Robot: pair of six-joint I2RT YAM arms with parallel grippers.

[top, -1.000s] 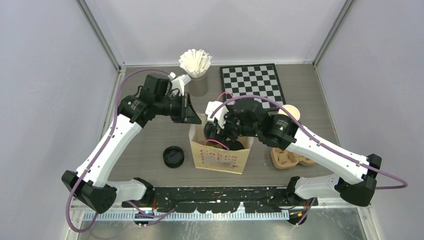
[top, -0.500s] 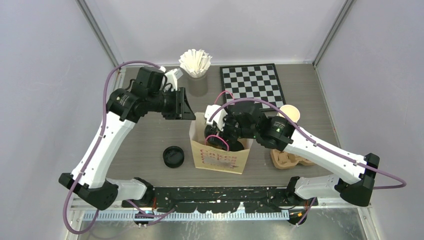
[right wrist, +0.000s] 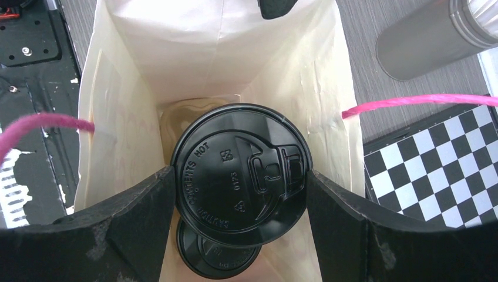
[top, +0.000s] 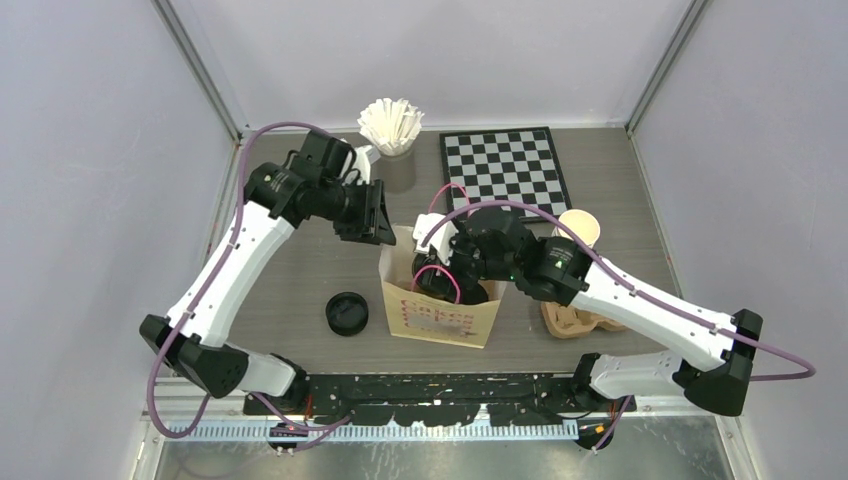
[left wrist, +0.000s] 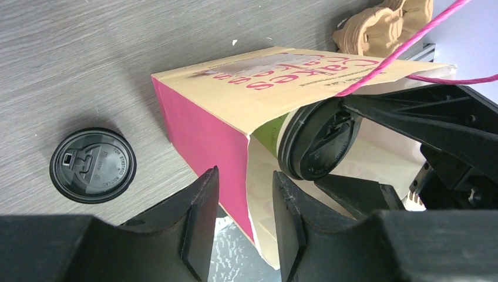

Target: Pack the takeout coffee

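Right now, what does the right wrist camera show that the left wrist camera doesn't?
Only the right wrist view looks down into the paper bag, showing a second black lid low inside beneath the lidded cup, plus the checkerboard and a grey metal cylinder. Only the left wrist view shows a black lid out on the table, the pulp carrier and the bag's pink side. Both show the bag, a pink handle, and that lidded cup gripped in the right claw.

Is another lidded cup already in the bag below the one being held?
Yes, a second black lid shows below the held cup's lid inside the paper bag.
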